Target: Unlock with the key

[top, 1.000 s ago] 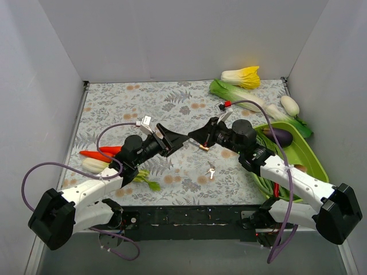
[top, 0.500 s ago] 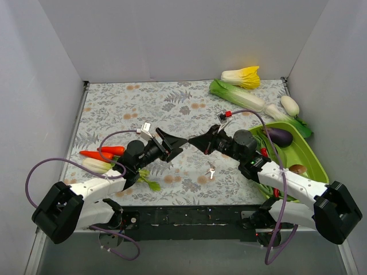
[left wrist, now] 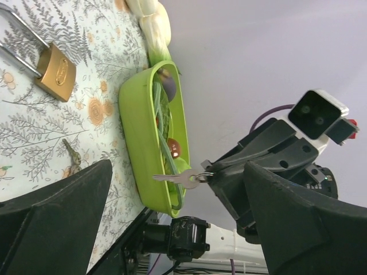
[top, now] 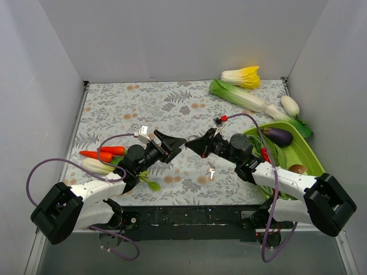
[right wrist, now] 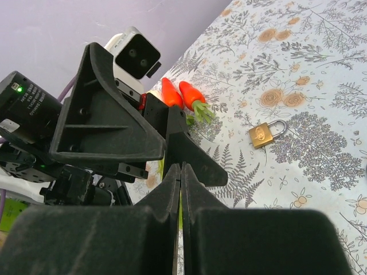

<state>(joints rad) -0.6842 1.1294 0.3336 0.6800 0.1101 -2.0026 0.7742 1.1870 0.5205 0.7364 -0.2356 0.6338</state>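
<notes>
Plain pale grey walls [top: 172, 40] close in the table [top: 114, 103] on its left, back and right sides. A cloth [top: 183, 100] printed with grey leaves and small orange flowers covers it. A black rail [top: 189, 216] runs along the near edge. The light is soft and even.

The cloth [top: 172, 103] is grey fern-print (orange blooms), the tray [left wrist: 137, 143] lime, padlock [left wrist: 55, 73] brass, key [left wrist: 175, 178] silver, aubergine [top: 279, 136] seemingly purple.
</notes>
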